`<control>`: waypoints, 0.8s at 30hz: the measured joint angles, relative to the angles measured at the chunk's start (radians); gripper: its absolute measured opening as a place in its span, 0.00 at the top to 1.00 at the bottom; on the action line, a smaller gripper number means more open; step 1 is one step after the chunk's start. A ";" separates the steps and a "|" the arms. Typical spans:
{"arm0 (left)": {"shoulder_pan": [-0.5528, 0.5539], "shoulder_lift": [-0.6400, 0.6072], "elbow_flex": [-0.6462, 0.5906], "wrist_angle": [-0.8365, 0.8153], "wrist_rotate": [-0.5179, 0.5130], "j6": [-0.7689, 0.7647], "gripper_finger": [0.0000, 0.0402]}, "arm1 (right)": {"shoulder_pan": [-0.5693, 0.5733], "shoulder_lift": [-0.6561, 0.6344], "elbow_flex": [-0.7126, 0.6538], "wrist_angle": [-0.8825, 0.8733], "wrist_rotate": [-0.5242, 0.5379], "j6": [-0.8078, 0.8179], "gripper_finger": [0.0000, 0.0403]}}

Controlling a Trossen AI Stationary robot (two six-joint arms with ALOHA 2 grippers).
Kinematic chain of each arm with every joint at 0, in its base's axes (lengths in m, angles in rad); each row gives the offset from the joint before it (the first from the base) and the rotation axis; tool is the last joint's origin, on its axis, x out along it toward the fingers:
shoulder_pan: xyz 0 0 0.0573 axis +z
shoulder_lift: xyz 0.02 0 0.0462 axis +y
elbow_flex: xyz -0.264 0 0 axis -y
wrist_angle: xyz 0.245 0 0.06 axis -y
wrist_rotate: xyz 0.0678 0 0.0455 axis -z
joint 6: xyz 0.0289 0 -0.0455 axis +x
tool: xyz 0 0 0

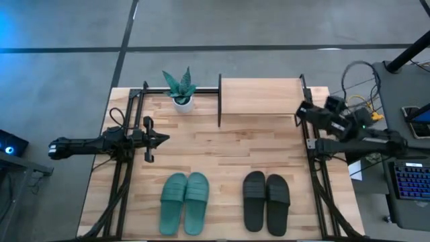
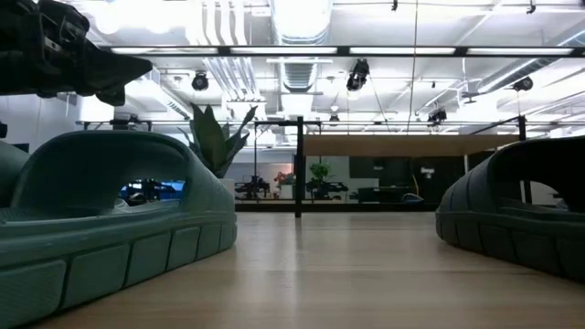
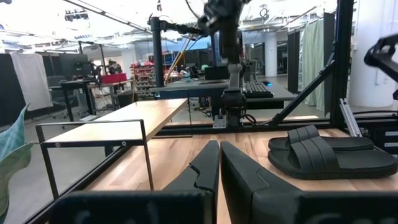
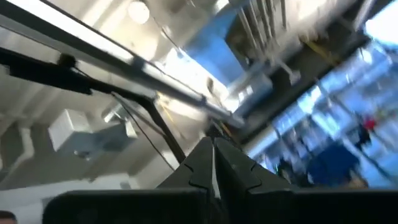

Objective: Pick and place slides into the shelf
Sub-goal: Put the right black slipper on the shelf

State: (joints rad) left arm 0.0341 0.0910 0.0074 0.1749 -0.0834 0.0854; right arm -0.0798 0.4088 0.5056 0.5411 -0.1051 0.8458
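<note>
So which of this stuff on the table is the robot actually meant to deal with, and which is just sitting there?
For the job:
- teal slides
- black slides
- shelf

Just sitting there:
- potted plant
- keyboard, off the table on the right side

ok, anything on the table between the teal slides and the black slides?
Nothing. In the high view, only bare wooden tabletop separates the teal slides from the black slides; the low view shows the same open gap.
</note>
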 joint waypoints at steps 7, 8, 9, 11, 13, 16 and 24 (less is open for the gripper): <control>0.000 0.000 0.000 0.000 0.000 0.000 1.00 | 0.130 0.330 0.494 -0.860 0.066 -0.056 0.85; 0.000 0.000 0.000 0.000 0.000 0.000 1.00 | 0.160 0.371 0.562 -1.000 0.101 -0.058 0.83; 0.000 0.000 0.000 0.000 0.000 0.000 1.00 | 0.191 0.415 0.633 -1.133 0.145 -0.054 0.82; 0.000 0.000 0.000 0.000 0.000 0.000 1.00 | 0.263 0.496 0.759 -1.341 0.247 -0.017 0.79; 0.000 0.000 0.000 0.000 0.000 0.000 1.00 | 0.344 0.576 0.871 -1.506 0.332 0.025 0.78; 0.000 0.000 0.000 0.000 0.000 0.000 1.00 | 0.476 0.686 1.022 -1.687 0.423 0.112 0.76; 0.000 0.001 0.000 0.000 0.000 0.000 1.00 | 0.720 0.951 1.232 -2.030 0.266 0.436 0.77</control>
State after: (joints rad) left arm 0.0345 0.0916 0.0076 0.1752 -0.0837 0.0854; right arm 0.6405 1.3597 1.7375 -1.4887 0.1606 1.2822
